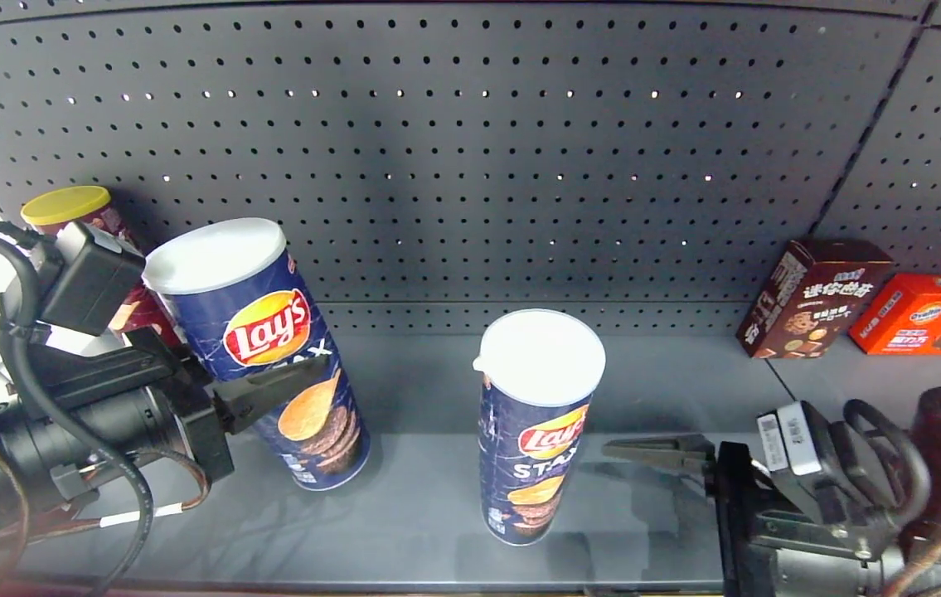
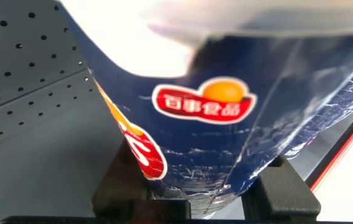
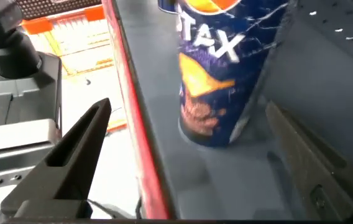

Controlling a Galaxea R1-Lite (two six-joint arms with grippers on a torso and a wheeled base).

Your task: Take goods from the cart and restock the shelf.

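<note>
Left gripper (image 2: 201,194): clamped on a blue chip can (image 1: 254,332), one finger on each side of it.
Held can: left, above the shelf (image 1: 420,506), top leaning left, just in front of a yellow-lidded can (image 1: 72,207).
Second can (image 1: 538,423): upright, mid-shelf.
Right gripper (image 3: 187,124): spread wide, holding nothing, just right of the second can.
Boxes: brown box (image 1: 810,298) and orange box (image 1: 926,315), far right.

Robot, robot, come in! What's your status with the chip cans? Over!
Left gripper shut on left blue can, above shelf. Right gripper open, short of middle blue can. Yellow-lidded can close behind the left one.
</note>
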